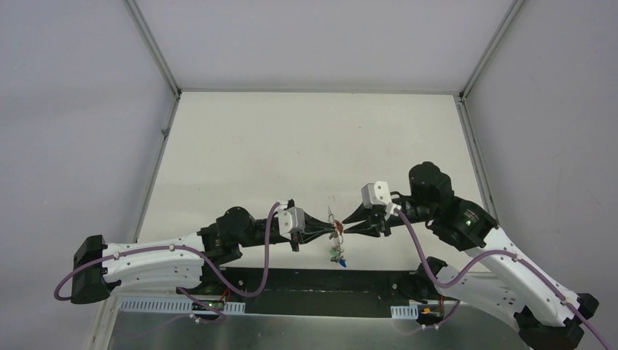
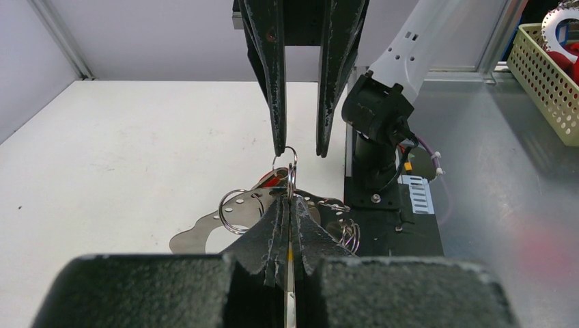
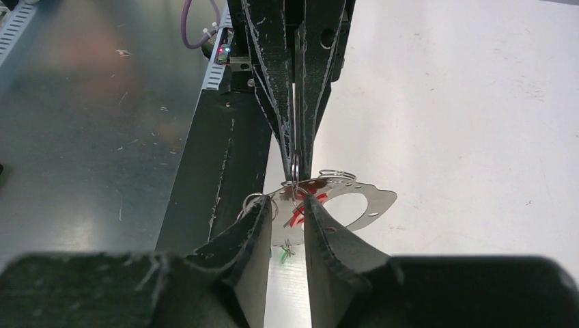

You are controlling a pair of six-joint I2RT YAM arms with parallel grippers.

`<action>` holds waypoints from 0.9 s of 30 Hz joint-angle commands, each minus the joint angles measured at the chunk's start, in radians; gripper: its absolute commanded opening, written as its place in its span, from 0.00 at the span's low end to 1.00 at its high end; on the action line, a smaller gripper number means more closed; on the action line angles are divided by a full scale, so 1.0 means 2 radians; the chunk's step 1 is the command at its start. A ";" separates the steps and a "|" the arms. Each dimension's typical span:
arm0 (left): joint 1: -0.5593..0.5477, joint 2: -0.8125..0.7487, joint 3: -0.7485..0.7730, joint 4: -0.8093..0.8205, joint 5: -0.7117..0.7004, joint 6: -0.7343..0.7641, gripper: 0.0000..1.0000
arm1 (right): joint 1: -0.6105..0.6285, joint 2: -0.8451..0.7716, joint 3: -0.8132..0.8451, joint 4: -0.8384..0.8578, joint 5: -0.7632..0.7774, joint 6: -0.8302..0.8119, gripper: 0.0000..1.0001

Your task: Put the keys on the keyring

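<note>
From above, found the left end effector (image 1: 331, 230) and the right end effector (image 1: 348, 228) nose to nose over the near edge of the tabletop (image 1: 291, 146). Saw the keys (image 1: 337, 255) bunched just below the meeting tips, and judged the raised hold a way to let them hang clear. Noted wide bare tabletop beyond the tips and far less room behind, toward the arm bases. Through the left wrist, saw the left end effector (image 2: 288, 201) clamped tight on the keyring (image 2: 293, 171), held edge-on with its loop poking out ahead of the tips, probably to offer a free arc to the other arm. Saw the right end effector (image 2: 300, 147) pointed in from straight ahead, jaws part-way apart, straddling that loop without clearly pinching it. Noted a red-headed key (image 2: 270, 181), a loose split ring (image 2: 221, 210) and a thin metal plate (image 2: 198, 236) below the tips. Could not tell what hung from what. Through the right wrist, saw the right end effector (image 3: 285, 201) gapped, in line with the keyring (image 3: 295, 171) pinched by the left end effector (image 3: 295, 154) opposite. Spotted the plate (image 3: 379, 198) just beyond and a green-headed key (image 3: 283, 253) lower, within the gap. Marked a black rail (image 3: 212, 171) close on the left of the fingers, open tabletop on the right, and judged sideways room better rightward.
</note>
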 commanded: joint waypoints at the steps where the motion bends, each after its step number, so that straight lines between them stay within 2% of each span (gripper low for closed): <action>1: -0.002 -0.006 0.008 0.044 -0.001 -0.008 0.00 | 0.000 -0.002 -0.004 0.019 -0.017 -0.013 0.24; 15: -0.002 -0.001 0.013 0.045 -0.004 -0.009 0.00 | 0.000 0.005 -0.014 0.014 -0.002 -0.019 0.01; 27: -0.002 0.002 0.007 0.068 -0.017 -0.019 0.00 | 0.000 0.008 -0.026 0.004 -0.009 -0.029 0.00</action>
